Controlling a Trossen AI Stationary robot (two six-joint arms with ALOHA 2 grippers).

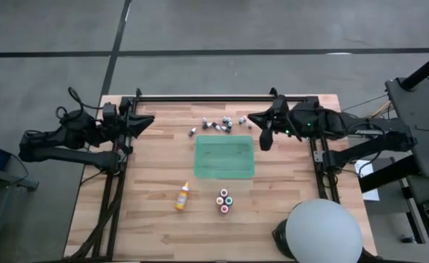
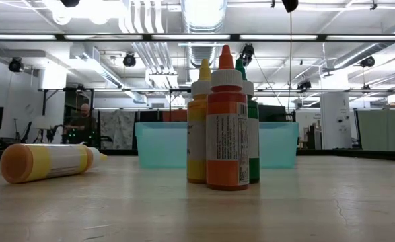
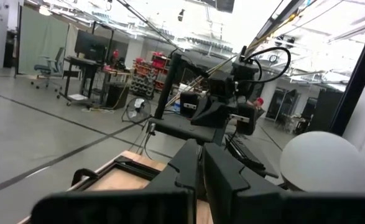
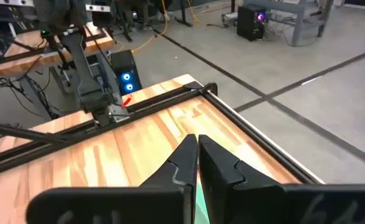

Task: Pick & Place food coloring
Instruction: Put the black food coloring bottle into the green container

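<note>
From above, small food coloring bottles [image 1: 218, 124] lie scattered on the table [image 1: 148, 212] beyond the green tray [image 1: 224, 158]; the low view hides these but shows the cluster [image 2: 225, 121] standing upright. The yellow dropper bottle [image 1: 183, 196] lies flat, tip toward the tray. Left gripper [image 1: 147, 121] and right gripper [image 1: 264, 139] hover at opposite edges, jaws pressed together

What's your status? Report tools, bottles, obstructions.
Left tool shut, right tool shut, both empty at table edges. Food coloring untouched: upright cluster, yellow dropper bottle lying flat, loose bottles behind green bin. Nothing blocking.
</note>
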